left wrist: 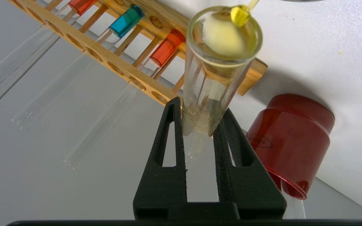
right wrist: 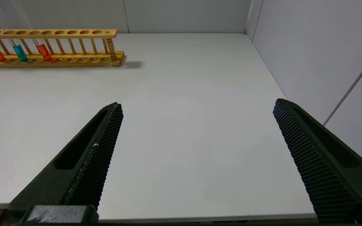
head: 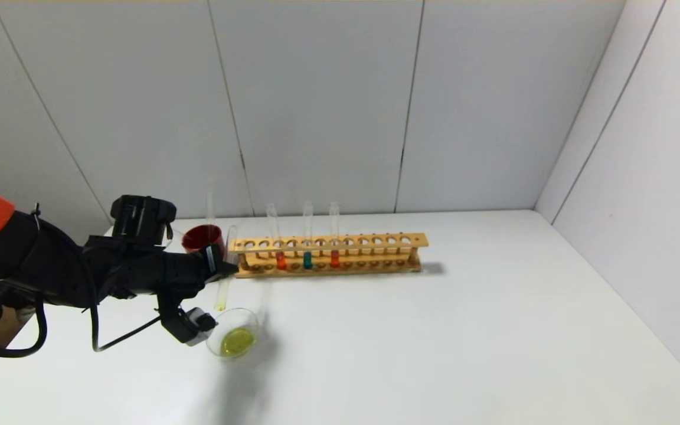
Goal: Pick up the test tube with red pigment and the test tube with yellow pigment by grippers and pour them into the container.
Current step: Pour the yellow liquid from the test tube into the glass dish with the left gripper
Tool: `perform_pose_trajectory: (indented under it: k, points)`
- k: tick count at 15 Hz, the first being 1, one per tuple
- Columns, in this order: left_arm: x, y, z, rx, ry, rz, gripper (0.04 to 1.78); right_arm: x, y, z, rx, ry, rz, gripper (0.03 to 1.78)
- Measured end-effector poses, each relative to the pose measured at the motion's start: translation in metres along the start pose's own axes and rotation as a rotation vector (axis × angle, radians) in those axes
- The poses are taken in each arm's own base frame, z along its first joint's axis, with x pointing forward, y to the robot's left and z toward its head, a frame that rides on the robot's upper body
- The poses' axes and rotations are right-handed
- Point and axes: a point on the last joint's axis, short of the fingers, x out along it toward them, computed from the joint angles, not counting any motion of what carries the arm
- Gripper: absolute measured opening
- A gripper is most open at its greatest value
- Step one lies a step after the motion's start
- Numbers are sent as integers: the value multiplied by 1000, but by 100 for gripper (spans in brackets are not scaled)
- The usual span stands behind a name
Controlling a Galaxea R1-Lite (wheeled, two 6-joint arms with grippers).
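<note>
My left gripper (head: pixel 228 267) (left wrist: pixel 201 106) is shut on the test tube with yellow pigment (head: pixel 225 277) (left wrist: pixel 215 72). It holds the tube almost upright, lower end down, just above the far left rim of the container (head: pixel 254 327). A little yellow shows at the tube's lower end, and a yellow drop hangs there in the left wrist view. The container holds a pool of yellow liquid. Two test tubes with red pigment (head: pixel 281 260) (head: pixel 334 258) stand in the wooden rack (head: pixel 375 242). My right gripper (right wrist: pixel 198 105) is open and empty over the table's near right part.
A green-blue tube (head: pixel 307 260) stands between the two red ones. A dark red cup (head: pixel 203 238) (left wrist: pixel 291 131) stands left of the rack, close behind my left gripper. The rack's right-hand holes are empty. White walls close the table at the back and right.
</note>
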Motion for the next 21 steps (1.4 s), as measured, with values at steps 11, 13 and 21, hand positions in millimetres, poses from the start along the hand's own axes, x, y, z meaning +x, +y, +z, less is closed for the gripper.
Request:
perform_pose_trajectory:
  k: [11, 13, 21]
  points:
    - [-5, 6, 0, 57, 12, 10, 31, 0, 0, 0, 0, 0, 0, 175]
    - [-7, 7, 0, 63, 20, 3, 31, 0, 0, 0, 0, 0, 0, 175]
    - [-14, 16, -1, 121, 51, -2, 31, 0, 0, 0, 0, 0, 0, 175]
